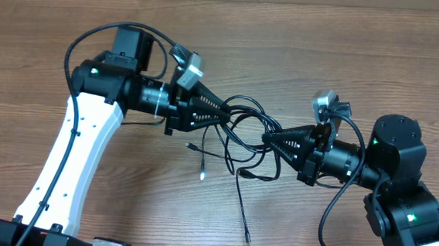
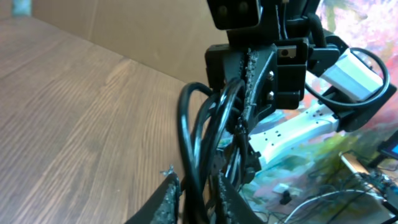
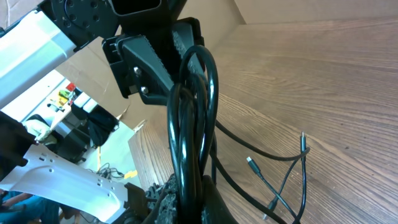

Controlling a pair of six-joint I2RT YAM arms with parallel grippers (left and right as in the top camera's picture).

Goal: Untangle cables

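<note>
A tangle of thin black cables (image 1: pixel 244 128) hangs between my two grippers over the middle of the wooden table. My left gripper (image 1: pixel 225 114) is part open around the cable loops at the tangle's left side; in the left wrist view the cables (image 2: pixel 202 143) run up between its fingers (image 2: pixel 198 194). My right gripper (image 1: pixel 267 139) is shut on the loops at the right side; in the right wrist view the cables (image 3: pixel 186 118) pass between its fingers (image 3: pixel 194 198). Loose ends with small plugs (image 1: pixel 201 174) hang down above the table toward the front.
The wooden table (image 1: pixel 70 43) spreads around both arms. One cable end (image 1: pixel 247 237) hangs in the air toward the front. Thicker black wires (image 1: pixel 82 40) loop off the left arm.
</note>
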